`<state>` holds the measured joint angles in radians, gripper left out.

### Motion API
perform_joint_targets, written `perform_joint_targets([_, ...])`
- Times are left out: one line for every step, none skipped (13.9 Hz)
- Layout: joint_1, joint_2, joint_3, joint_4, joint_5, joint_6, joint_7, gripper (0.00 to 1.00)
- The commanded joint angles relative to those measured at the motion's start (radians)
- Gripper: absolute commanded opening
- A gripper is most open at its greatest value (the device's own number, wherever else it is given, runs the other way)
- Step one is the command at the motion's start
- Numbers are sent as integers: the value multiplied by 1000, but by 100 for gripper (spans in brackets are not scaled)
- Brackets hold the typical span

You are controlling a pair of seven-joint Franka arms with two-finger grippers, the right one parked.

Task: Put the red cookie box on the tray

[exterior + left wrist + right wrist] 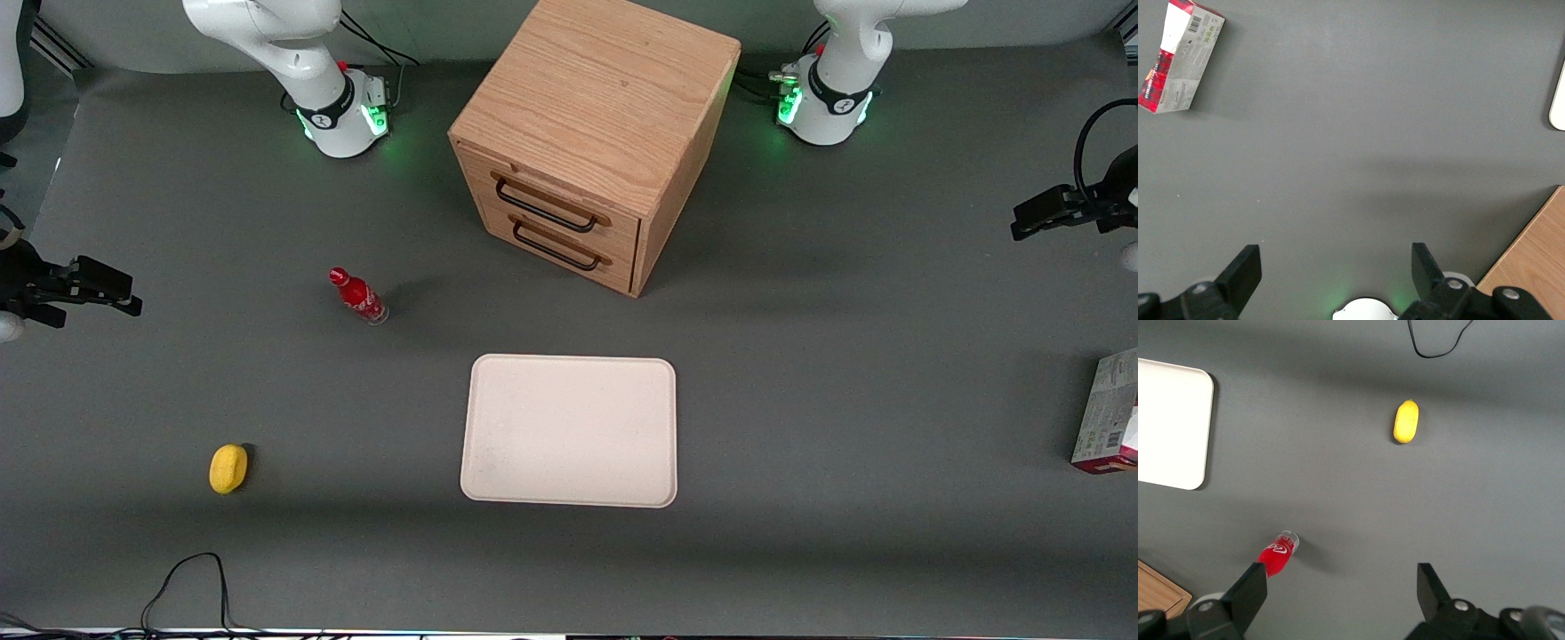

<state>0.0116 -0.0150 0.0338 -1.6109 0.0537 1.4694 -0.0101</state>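
Observation:
The red cookie box (1107, 413) stands on its narrow side at the working arm's end of the table, pale printed panel showing, partly cut off by the picture's edge. In the left wrist view the red cookie box (1181, 57) is also partly cut off. The cream-white tray (569, 431) lies flat mid-table with nothing on it; only a sliver of the tray (1558, 100) shows in the left wrist view. My left gripper (1022, 222) hangs above the table, farther from the front camera than the box and well apart from it. The gripper (1335, 257) is open with nothing between its fingers.
A wooden two-drawer cabinet (596, 133) stands farther from the front camera than the tray. Toward the parked arm's end stand a small red soda bottle (357, 298) and a yellow lemon-like object (228, 468). A black cable (187, 578) loops by the front edge.

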Motion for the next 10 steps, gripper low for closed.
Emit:
perform_joint_targets([-25, 30, 9, 54, -5, -34, -24, 100])
perform_joint_targets([-16, 35, 11, 55, -5, -34, -30, 100])
perform_joint_targets([-13, 47, 11, 55, -6, -31, -31, 100])
perform_joint_targets([-13, 49, 11, 57, -8, -32, -37, 100])
perform_joint_targets([-13, 52, 11, 60, -8, -34, -40, 100])
perform_joint_targets([-12, 53, 11, 68, -6, -35, -36, 100])
perform_joint_targets([-9, 58, 12, 75, -6, -41, -33, 100])
perform_joint_targets([-9, 76, 12, 86, -6, -44, -30, 100])
perform_joint_targets([-7, 85, 12, 107, -5, -50, -27, 100])
perform_joint_targets([-7, 99, 14, 126, -5, -64, -27, 100])
